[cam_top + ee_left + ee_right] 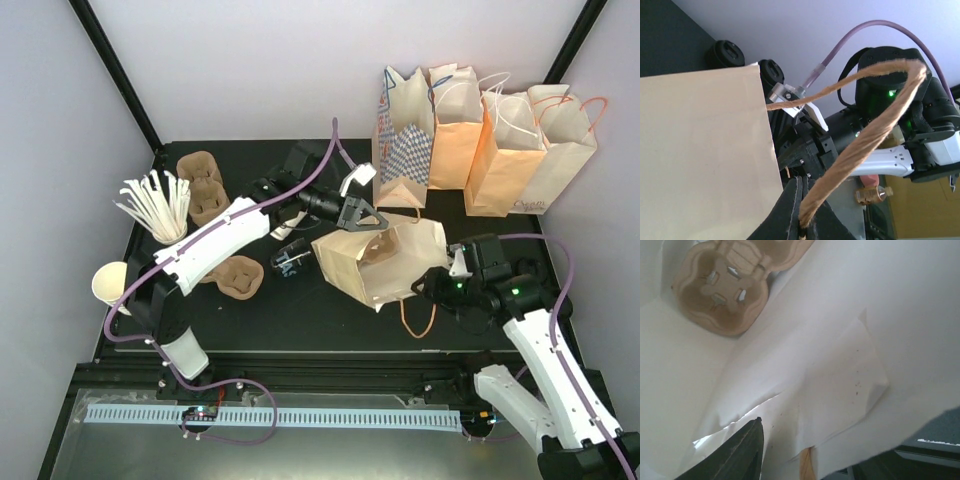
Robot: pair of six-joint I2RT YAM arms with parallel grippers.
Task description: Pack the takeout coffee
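**A:** so where's the takeout coffee? we can't pick out the white lettered cup for sure in any view; there's a small dark cup-shaped thing (290, 260) lying on the black mat (250, 320) just left of the bag, but it's too small for us to read

**B:** same here; the kraft bag (385, 265) hangs tilted, mouth toward the right arm; the left gripper (805, 220) has its fingers pressed together on the bag's twisted paper-cord handle (875, 130)

**A:** the right gripper (437, 283) sits at the bag's mouth; from its wrist we only get one dark finger (735, 455) against the smooth white lining, but its fingers stand part open; a moulded pulp carrier (722, 295) sits deep inside

**B:** further out we've got more lumpy pulp trays (203, 185), a fan of pale stirrers (155, 205), a plain cream cup (110, 283), and upright paper bags (480, 140) along the back
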